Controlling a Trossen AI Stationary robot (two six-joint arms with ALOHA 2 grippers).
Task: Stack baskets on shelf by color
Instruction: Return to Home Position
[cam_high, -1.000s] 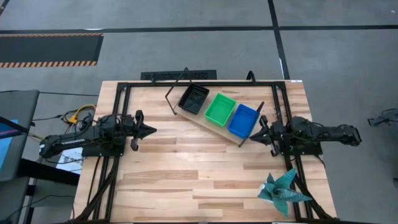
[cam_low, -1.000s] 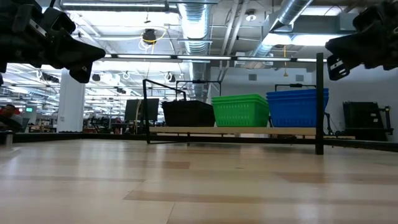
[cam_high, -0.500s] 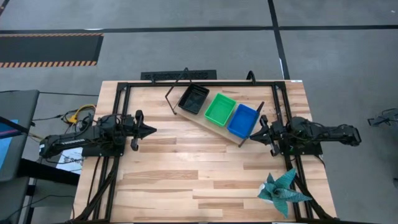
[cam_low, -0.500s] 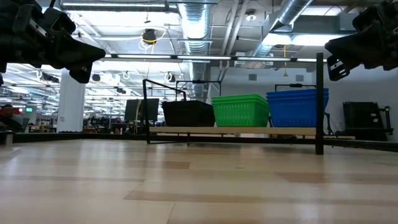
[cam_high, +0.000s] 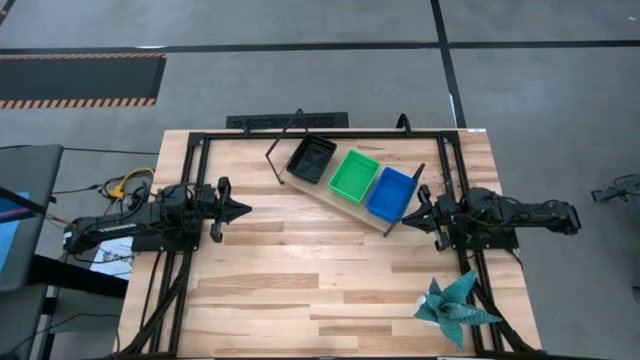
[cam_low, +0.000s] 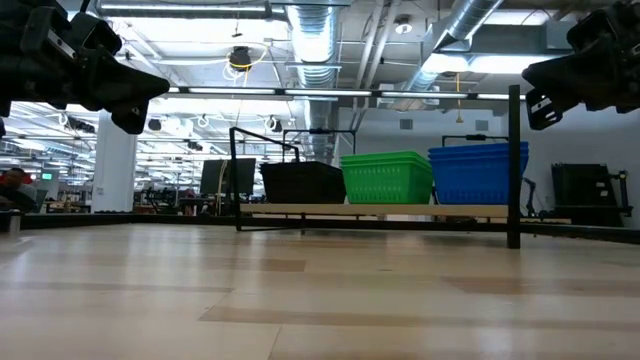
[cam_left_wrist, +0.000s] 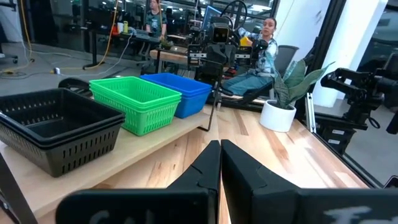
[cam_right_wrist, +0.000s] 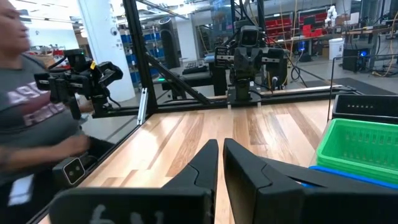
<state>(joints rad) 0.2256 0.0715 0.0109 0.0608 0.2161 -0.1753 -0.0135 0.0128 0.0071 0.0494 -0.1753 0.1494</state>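
The wooden shelf (cam_high: 318, 190) with black wire end frames lies slantwise at the table's far middle. On it stand three stacks of baskets: black (cam_high: 311, 159) at the far left end, green (cam_high: 354, 174) in the middle, blue (cam_high: 391, 192) at the near right end. The stacks also show in the low view, black (cam_low: 302, 183), green (cam_low: 387, 177), blue (cam_low: 478, 173). My left gripper (cam_high: 246, 209) is shut and empty at the table's left side. My right gripper (cam_high: 407, 217) is slightly open and empty at the right side, just near the shelf's right end frame.
A green leafy plant in a white pot stands near the table's near right corner. A black frame (cam_high: 320, 134) runs around the tabletop. A person (cam_right_wrist: 34, 118) is at the table's near side. Bare wood lies in the middle and near part of the table.
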